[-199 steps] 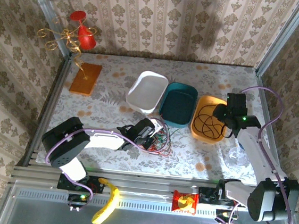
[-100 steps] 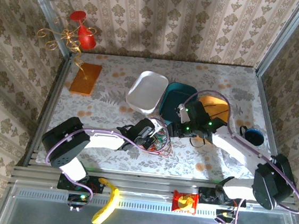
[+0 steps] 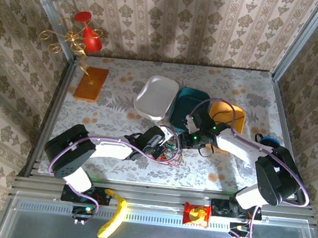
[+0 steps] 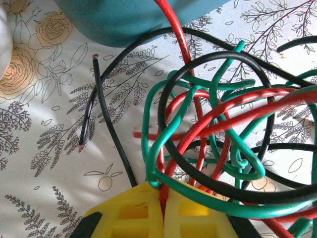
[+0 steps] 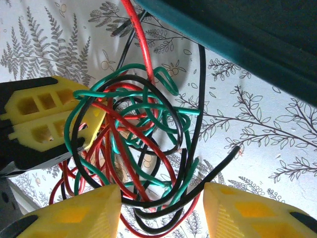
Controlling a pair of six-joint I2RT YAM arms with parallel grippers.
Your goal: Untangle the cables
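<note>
Top external: left claw (image 3: 163, 145), right claw (image 3: 186, 140), one cable tangle (image 3: 170, 155), three bins (image 3: 155, 99) (image 3: 185, 103) (image 3: 231, 111).

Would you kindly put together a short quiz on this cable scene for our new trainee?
1. True or false: the left gripper is shut on the cables.
2. The red strand leading away from the tangle runs up to a tray of which colour? A white, B teal, C orange.
3. Fill in: the right gripper, with a finger on either side of the tangle's loops, is ___.
Key: 1 true; 2 B; 3 open.
</note>
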